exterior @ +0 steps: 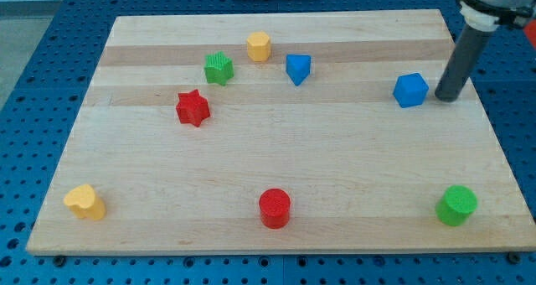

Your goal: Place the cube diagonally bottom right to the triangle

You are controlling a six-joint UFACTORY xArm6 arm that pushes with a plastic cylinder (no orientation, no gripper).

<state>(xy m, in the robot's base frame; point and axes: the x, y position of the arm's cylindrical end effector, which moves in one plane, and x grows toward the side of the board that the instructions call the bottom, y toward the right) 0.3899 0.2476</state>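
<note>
The blue cube [410, 90] sits on the wooden board [276, 163] at the view's upper right. The blue triangle [297, 68] lies up and to the left of it, near the top middle. My tip [446, 97] rests on the board just right of the blue cube, a small gap apart from it. The dark rod rises from there toward the view's top right corner.
A yellow hexagon [259, 46] and a green star [219, 68] lie left of the triangle. A red star [193, 108] is at left centre. A yellow heart [85, 202], a red cylinder [274, 208] and a green cylinder [456, 205] line the bottom.
</note>
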